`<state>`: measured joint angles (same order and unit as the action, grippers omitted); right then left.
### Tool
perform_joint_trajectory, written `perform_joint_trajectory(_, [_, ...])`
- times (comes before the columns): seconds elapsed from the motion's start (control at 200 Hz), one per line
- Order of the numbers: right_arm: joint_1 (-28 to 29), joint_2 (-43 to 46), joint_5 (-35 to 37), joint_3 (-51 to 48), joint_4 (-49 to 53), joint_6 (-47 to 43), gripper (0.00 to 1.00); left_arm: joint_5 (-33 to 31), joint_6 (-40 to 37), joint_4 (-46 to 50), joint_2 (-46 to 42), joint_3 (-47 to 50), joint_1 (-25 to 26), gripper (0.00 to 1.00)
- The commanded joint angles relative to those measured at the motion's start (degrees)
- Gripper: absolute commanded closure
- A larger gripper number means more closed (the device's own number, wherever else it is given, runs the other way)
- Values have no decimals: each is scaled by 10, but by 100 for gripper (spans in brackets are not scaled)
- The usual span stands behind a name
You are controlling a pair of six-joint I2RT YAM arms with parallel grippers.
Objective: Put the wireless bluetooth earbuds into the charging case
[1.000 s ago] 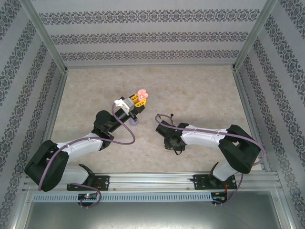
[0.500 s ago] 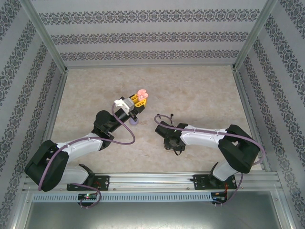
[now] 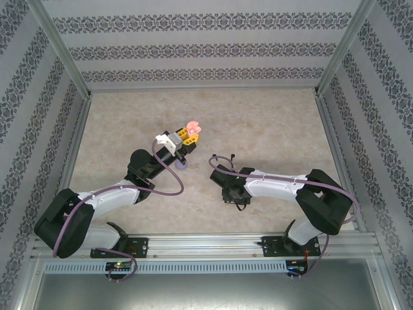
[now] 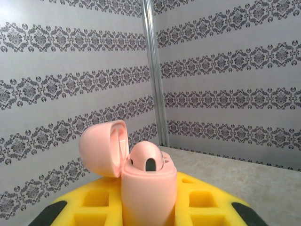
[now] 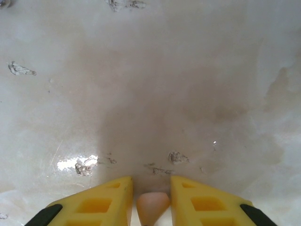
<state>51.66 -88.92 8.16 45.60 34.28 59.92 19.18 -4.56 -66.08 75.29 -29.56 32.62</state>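
Left gripper (image 3: 188, 134) is clamped on the open pink case (image 4: 149, 188), low centre of the left wrist view. Right gripper (image 5: 151, 182) brackets a pale earbud (image 5: 151, 207) at the bottom edge; whether it pinches, I cannot tell. Likely tiny, light, hard, slick: best gripped gently across its body.

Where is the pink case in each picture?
Top external: pink case in the left pincer, just left of mid-table.
Left wrist: the case at bottom centre, lid open.
Right wrist: a pale pink earbud between the right pincer's fingers.
Shared landmark: the marbled table.
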Motion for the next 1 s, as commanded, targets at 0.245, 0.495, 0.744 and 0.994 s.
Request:
perform_joint_trajectory(0.245, [13, 2, -14, -10, -9, 7, 78, -1, 1, -35, 4, -7, -2, 100])
perform_joint_trajectory(0.495, [13, 25, 0, -16, -22, -1, 82, 0, 3, -33, 4, -11, -2, 100])
perform_joint_trajectory(0.744, [-3, 123, 36, -9, -35, -35, 82, 2, 1, -19, -6, -17, -2, 100])
perform_joint_trajectory(0.994, [-78, 226, 19, 49, -56, -119, 81, 16, -2, 1, -14, -29, -2, 100])
